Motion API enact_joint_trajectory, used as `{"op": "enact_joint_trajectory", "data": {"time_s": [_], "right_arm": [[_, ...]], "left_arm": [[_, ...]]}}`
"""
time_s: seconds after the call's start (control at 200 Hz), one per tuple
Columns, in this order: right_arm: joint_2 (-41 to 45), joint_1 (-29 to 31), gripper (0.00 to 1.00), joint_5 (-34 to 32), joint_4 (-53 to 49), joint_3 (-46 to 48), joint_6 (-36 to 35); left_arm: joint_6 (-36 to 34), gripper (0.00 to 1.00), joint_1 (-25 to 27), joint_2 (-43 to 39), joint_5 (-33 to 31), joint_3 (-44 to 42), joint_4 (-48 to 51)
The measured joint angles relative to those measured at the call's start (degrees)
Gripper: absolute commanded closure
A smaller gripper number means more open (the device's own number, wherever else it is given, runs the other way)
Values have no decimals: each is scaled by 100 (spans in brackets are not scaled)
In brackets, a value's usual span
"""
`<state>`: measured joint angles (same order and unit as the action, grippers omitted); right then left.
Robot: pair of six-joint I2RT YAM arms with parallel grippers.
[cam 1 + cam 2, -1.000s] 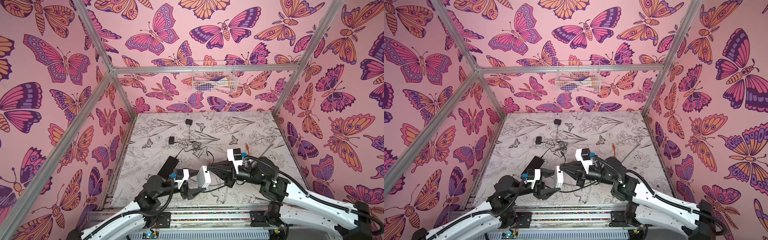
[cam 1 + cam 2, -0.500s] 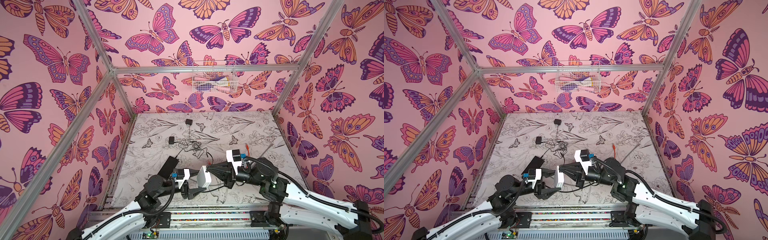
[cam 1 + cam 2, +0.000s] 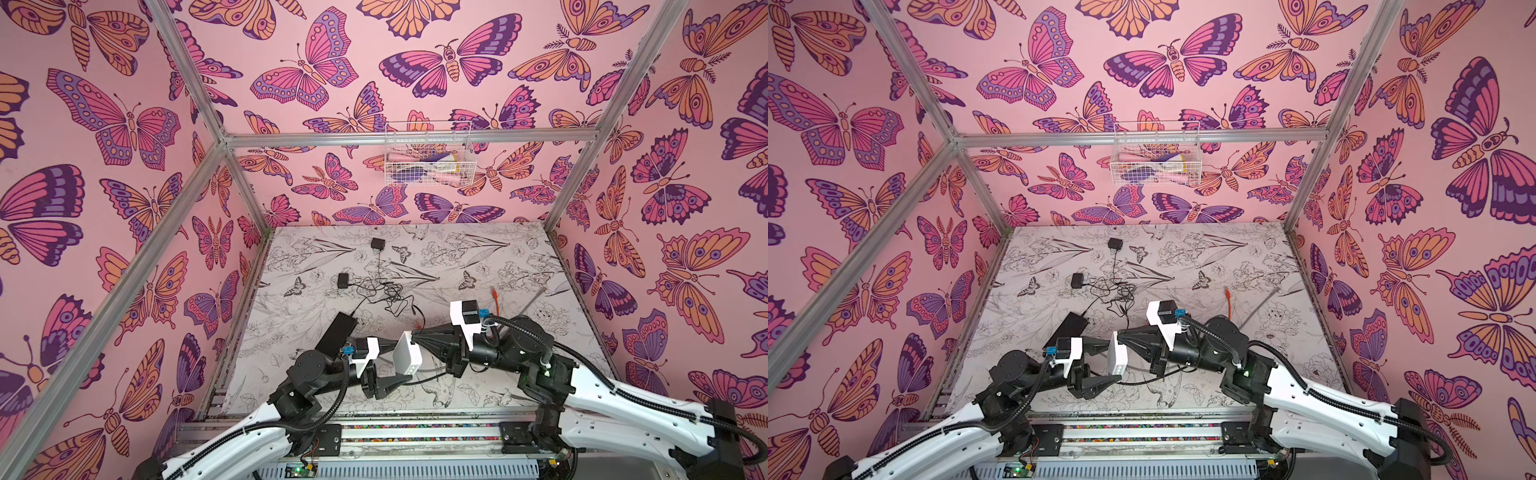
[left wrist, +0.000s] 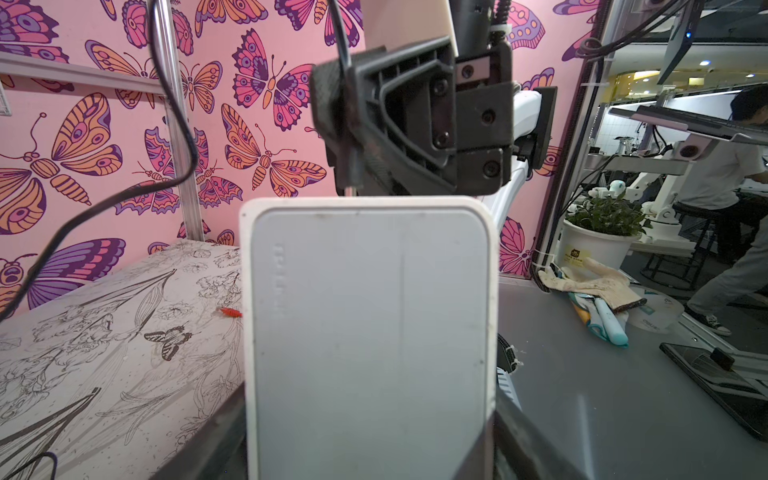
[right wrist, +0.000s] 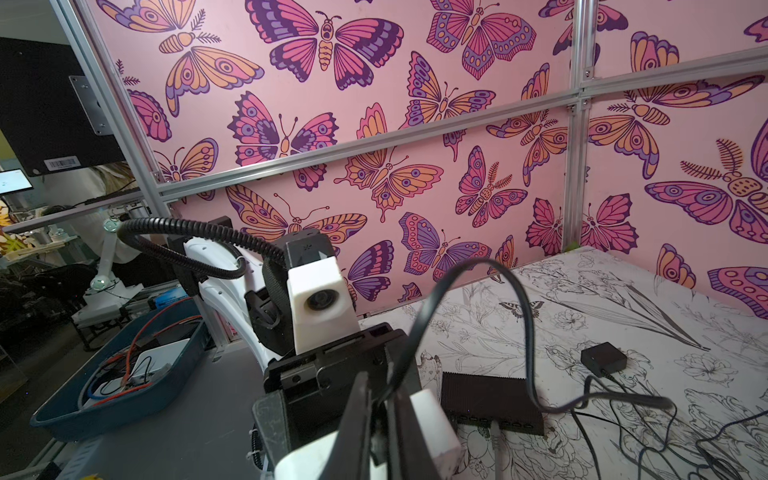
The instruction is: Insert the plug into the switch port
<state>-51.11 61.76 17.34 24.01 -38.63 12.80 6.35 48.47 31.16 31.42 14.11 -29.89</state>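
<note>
White switch (image 3: 407, 359): held on edge above the front of the desk (image 3: 478, 257); same spot as a second ago.
Left fingers (image 3: 1100, 380): spread wide and clamped across the white switch, one on each side; no change in grip or place.
Right fingers (image 3: 428, 336): pressed together on the plug; over the last second they have crept leftward, and their tips now sit at the white switch's upper edge.
Plug (image 4: 352, 174): pinched in the right fingers, its metal tip right at the switch's rim in the left wrist view; whether it has entered a port cannot be told.
Black cord (image 5: 519, 332): arcs from the right fingers down to the desk.
Black switch (image 3: 336, 338): flat on the desk behind the left arm, unmoved.
Power adapters (image 3: 377, 243) (image 3: 343, 279): farther back on the desk, unmoved.
</note>
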Motion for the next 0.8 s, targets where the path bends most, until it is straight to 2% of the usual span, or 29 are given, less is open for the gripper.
{"op": "enact_joint_trajectory", "data": {"time_s": [0.801], "right_arm": [[-243, 179, 100, -391, 144, -42, -214]], "left_arm": [[22, 100, 0, -223, -293, -85, 94]]}}
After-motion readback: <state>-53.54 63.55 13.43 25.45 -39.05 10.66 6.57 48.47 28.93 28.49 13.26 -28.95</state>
